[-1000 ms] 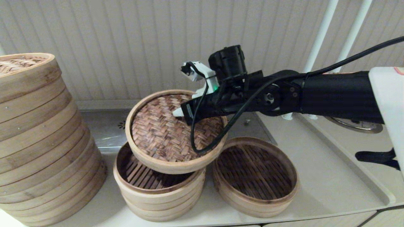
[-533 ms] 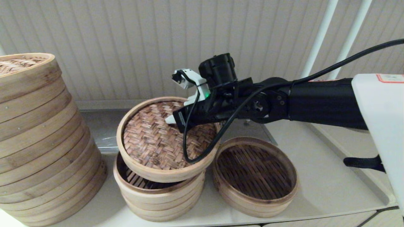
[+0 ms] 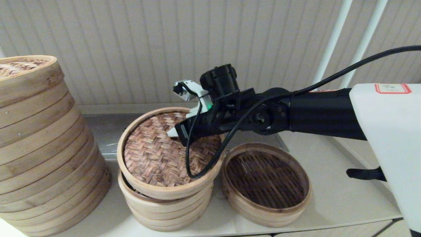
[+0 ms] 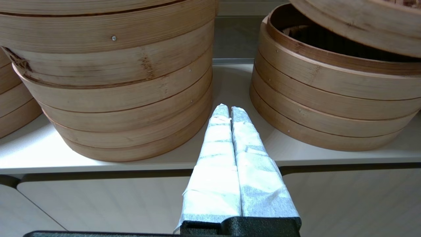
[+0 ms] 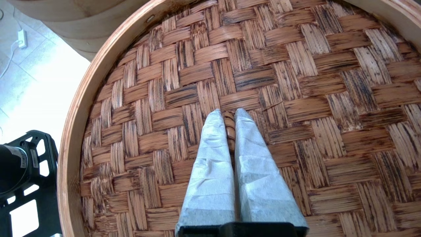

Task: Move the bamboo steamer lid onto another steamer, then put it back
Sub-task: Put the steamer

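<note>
The bamboo steamer lid [image 3: 154, 158], reddish-brown herringbone weave in a pale hoop, hangs slightly tilted right over the several-tier stack [image 3: 164, 210]. A thin dark gap shows at its left side. My right gripper [image 3: 171, 133] is over the lid's middle, shut on the small woven handle loop [image 5: 229, 125] between its taped fingers [image 5: 210, 158]. The low single steamer [image 3: 266, 179] with the dark slatted floor stands uncovered just right of the stack. My left gripper [image 4: 229, 110] is shut on nothing, parked low before the counter's front edge and out of the head view.
A very tall, wide steamer stack [image 3: 42, 148] fills the left of the counter [image 3: 329, 194]. A steel surface [image 3: 108, 131] lies behind the steamers. Two white poles [image 3: 332, 42] rise at the back right. A black cable [image 3: 197, 164] loops from my right wrist over the lid.
My right arm has carried the lid left and down, from high and tilted above the several-tier stack to almost level on its rim. The stack's slatted floor is now covered.
</note>
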Robot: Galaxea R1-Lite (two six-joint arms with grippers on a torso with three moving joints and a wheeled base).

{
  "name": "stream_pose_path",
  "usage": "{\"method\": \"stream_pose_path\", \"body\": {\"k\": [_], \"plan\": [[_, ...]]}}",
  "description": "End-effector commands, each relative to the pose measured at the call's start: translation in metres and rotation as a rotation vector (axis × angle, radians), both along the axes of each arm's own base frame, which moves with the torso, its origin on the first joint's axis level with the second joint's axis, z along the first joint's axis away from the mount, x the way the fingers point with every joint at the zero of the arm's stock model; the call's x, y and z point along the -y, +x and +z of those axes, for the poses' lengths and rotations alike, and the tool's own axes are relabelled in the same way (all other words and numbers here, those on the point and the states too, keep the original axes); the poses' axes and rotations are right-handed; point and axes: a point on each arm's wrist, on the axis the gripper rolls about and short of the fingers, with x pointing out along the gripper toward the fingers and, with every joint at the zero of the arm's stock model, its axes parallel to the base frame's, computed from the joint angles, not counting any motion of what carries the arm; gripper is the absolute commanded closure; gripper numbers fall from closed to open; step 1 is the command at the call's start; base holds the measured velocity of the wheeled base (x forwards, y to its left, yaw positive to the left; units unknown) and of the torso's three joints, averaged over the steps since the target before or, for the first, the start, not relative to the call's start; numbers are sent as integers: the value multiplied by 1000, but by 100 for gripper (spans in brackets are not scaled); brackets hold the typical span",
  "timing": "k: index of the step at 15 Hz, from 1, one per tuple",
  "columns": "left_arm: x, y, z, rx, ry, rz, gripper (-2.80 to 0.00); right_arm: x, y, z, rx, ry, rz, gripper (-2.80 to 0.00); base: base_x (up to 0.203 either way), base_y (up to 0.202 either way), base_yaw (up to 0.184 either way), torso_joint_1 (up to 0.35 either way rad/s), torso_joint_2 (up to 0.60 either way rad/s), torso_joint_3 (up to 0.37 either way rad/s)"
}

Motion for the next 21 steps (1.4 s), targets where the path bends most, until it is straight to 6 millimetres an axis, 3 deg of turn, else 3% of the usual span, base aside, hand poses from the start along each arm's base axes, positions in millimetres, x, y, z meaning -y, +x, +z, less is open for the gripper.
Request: {"method": "stream_pose_path", "body": {"k": [1,13,21], "plan": [[0,0,0,-2,0,1,0,-3,0,-5,-7,-8,7,0,0,0,0,0,0,0],[0,0,0,-2,0,1,0,-17,10,-30,-18,-16,14,0,0,0,0,0,0,0],[0,0,0,-2,0,1,0,-29,3,-33,-8,-6,41,0,0,0,0,0,0,0]]}}
